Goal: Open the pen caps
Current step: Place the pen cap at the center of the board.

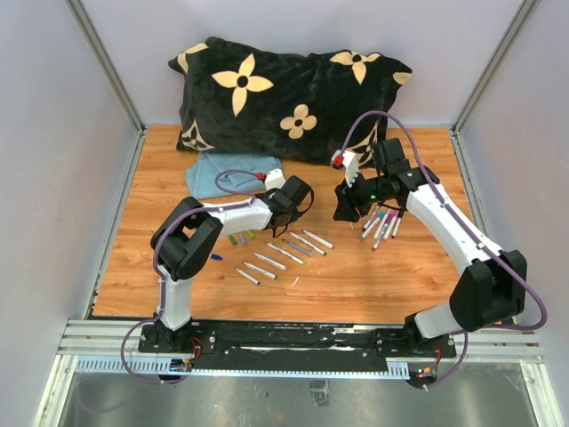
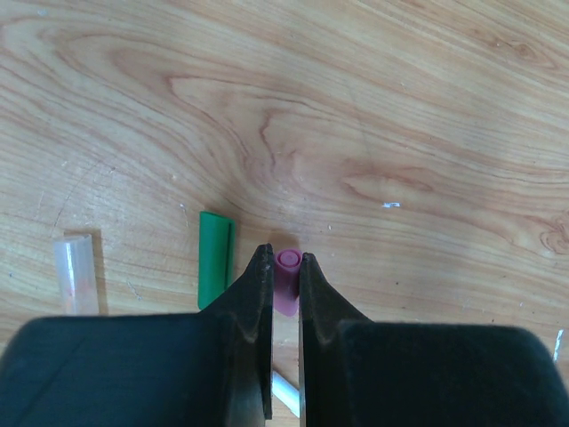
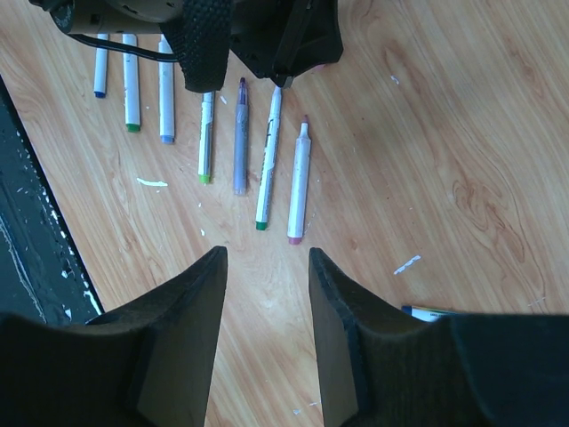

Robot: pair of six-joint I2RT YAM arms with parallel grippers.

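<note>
The left gripper is nearly closed and empty, just short of a pink cap, low over the table, a green cap lying flat just beside its fingers, while the right gripper hangs open and empty, right of a row of pens.

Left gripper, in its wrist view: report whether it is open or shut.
Shut. The left gripper has its fingers drawn almost together, with a pink cap just beyond their tips.
</note>
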